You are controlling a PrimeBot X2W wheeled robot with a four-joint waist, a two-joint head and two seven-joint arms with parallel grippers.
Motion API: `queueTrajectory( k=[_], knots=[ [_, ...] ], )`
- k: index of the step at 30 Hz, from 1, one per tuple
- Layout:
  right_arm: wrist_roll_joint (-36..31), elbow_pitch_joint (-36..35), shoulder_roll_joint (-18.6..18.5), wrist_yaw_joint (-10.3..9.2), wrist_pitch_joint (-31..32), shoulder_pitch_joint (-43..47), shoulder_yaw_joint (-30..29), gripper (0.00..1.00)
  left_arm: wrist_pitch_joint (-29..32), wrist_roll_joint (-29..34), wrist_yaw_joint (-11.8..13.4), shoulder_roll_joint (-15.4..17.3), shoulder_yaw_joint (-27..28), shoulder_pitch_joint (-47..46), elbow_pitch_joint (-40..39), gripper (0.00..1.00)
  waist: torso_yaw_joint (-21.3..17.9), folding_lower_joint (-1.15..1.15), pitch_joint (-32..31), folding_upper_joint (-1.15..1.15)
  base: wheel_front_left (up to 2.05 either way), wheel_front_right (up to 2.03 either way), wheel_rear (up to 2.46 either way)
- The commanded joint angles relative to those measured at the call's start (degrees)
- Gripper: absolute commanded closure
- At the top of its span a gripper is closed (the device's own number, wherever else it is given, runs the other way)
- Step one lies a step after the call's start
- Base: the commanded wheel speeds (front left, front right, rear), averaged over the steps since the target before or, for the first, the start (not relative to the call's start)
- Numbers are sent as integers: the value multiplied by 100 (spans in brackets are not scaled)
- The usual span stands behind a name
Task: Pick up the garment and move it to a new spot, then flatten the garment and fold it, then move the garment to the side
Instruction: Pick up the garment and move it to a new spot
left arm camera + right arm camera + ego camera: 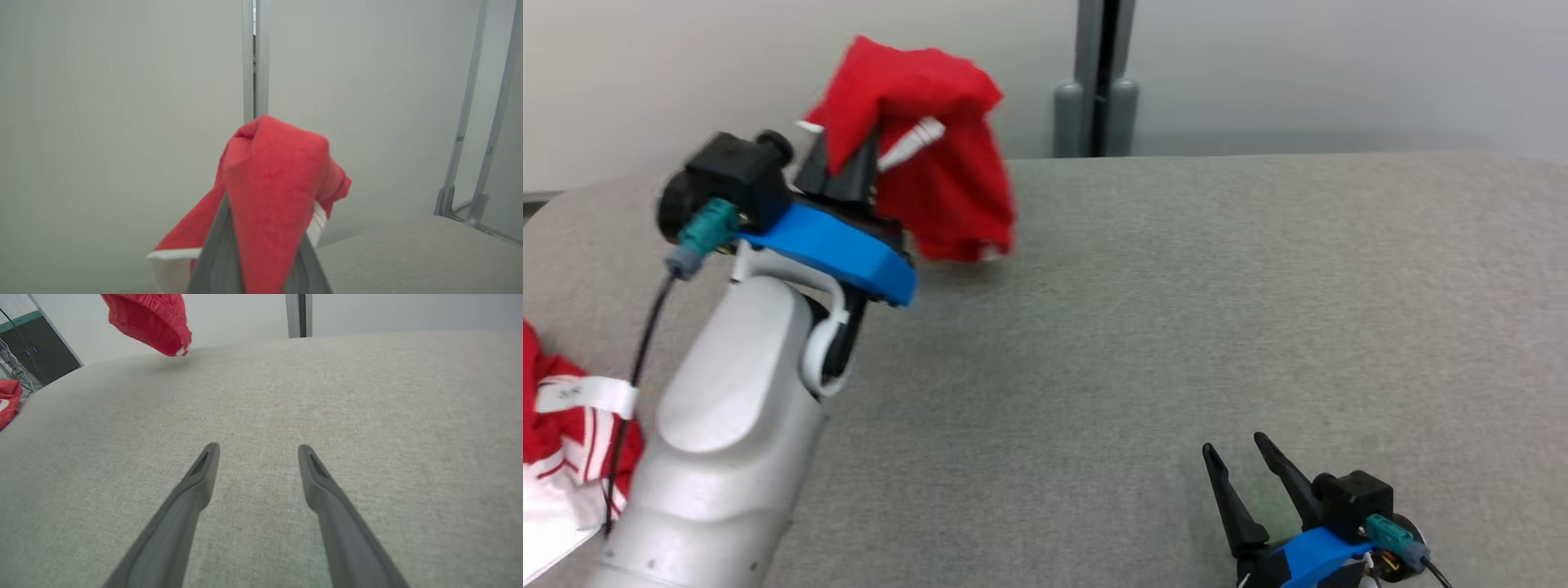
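Note:
A red garment [931, 155] with white trim hangs bunched in the air above the far left of the grey table [1176, 327]. My left gripper [849, 155] is shut on it, the cloth draped over the fingertips. In the left wrist view the garment [273, 192] covers the two fingers [218, 253] that rise from the bottom edge. The garment's lower hem [151, 318] shows at the top left of the right wrist view, clear of the table. My right gripper [1241, 465] stands open low at the near right, nothing between its fingers [196, 490].
More red and white clothing [564, 433] lies at the table's left edge, seen too as clothing [8, 400] at the far left of the right wrist view. A grey post [1098, 77] stands behind the table's far edge. Metal frame legs [470, 163] rise at the right.

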Motion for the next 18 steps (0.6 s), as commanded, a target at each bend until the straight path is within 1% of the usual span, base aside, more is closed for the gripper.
queueTrajectory(
  k=[1, 5, 8, 10, 11, 12, 13, 14, 18],
  knots=[
    [11, -26, -3, -1, -3, 90, -19, 0, -24, -35, 6, -109, -51, 130, -36, 100, -338, 0, -246, 0, 0, 0, 0],
    [-31, -45, -4, -1, -3, 164, -126, 0, -28, -157, 65, -579, -190, 443, -45, 100, -667, 0, -262, 0, 0, 0, 0],
    [-44, -59, -4, -1, -3, 167, -162, 0, -30, -182, 106, -813, -323, 733, -40, 100, -828, 0, -243, 0, 0, 0, 0],
    [-37, -81, -3, -1, -3, 155, -161, 0, -30, -144, 112, -892, -446, 973, 37, 100, -904, 0, -211, 0, 0, 0, 0],
    [-15, -79, -3, -1, -3, 153, -174, 0, -30, -127, 124, -910, -495, 1104, 72, 85, -930, 0, -202, 0, 0, 0, 0],
    [3, -86, -3, -1, -3, 152, -180, 0, -30, -95, 127, -921, -539, 1231, 135, 61, -943, 0, -191, 0, 0, 0, 0],
    [11, -95, -2, -1, -3, 149, -186, 0, -30, -116, 141, -934, -539, 1370, 219, 19, -951, 0, -180, 0, 0, 0, 0],
    [18, -106, -2, -1, -3, 151, -194, 0, -31, -86, 186, -942, -506, 1474, 248, 0, -950, 0, -169, 0, 0, 0, 0],
    [57, -149, -3, -1, -3, 189, -227, 0, -31, 62, 290, -878, -239, 1949, 327, 0, -849, 0, -158, 0, 0, 0, 0]
  ],
)
